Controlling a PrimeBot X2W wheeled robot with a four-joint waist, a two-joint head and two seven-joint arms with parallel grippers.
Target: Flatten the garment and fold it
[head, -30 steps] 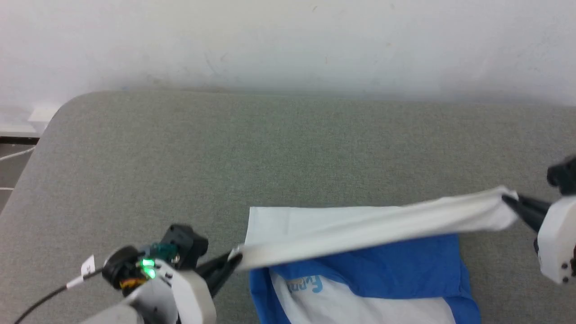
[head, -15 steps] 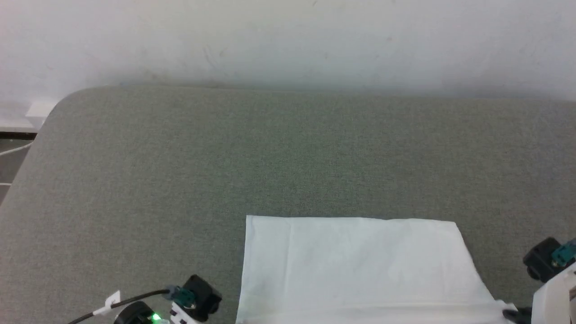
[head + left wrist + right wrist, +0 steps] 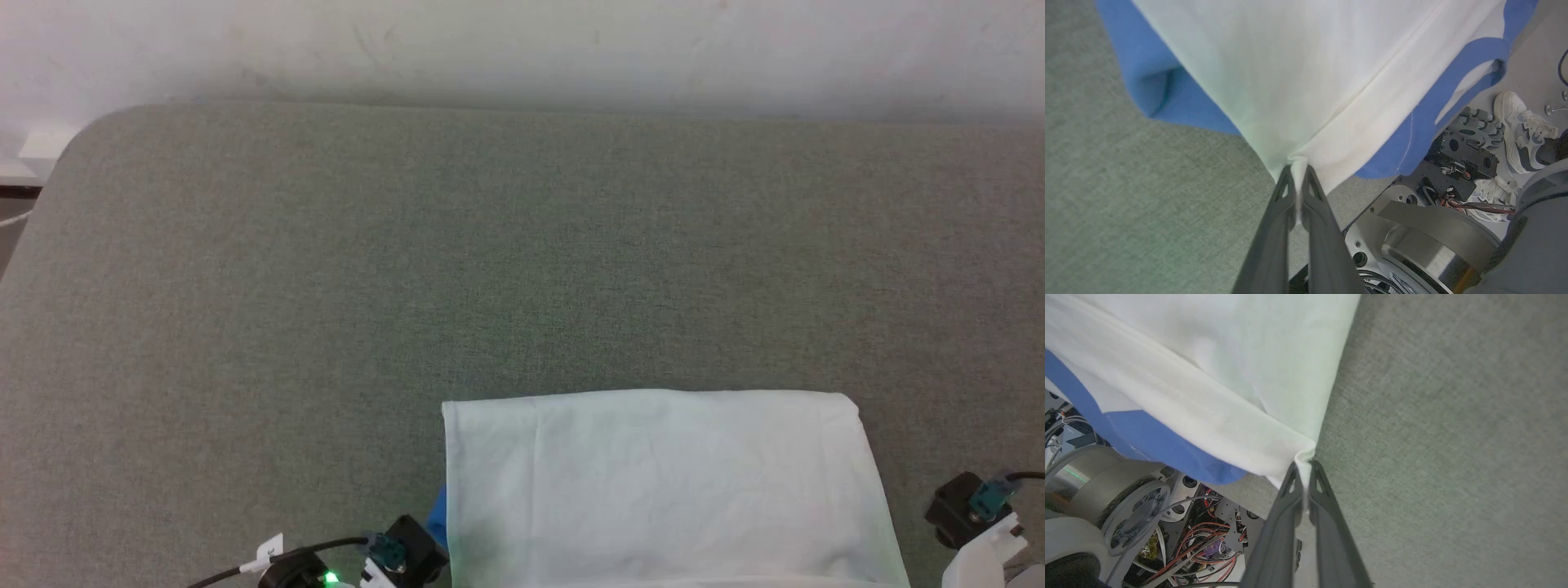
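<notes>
table point(image 3: 326, 269): grey-green cloth top is stretching across the head view, its far left corner is curving round | wall point(image 3: 522, 49): white, is standing right behind the table's far edge | sneaker point(image 3: 1523, 126): white with laces, is resting on the pale floor point(image 3: 1535, 69)

Likely a robotics lab. A grey fabric desk point(image 3: 326, 245) meets a bare white wall point(image 3: 522, 49). Beside the desk, the robot's open base point(image 3: 1433, 237) shows loose wiring point(image 3: 1208, 537), with a white sneaker point(image 3: 1521, 122) near.
</notes>
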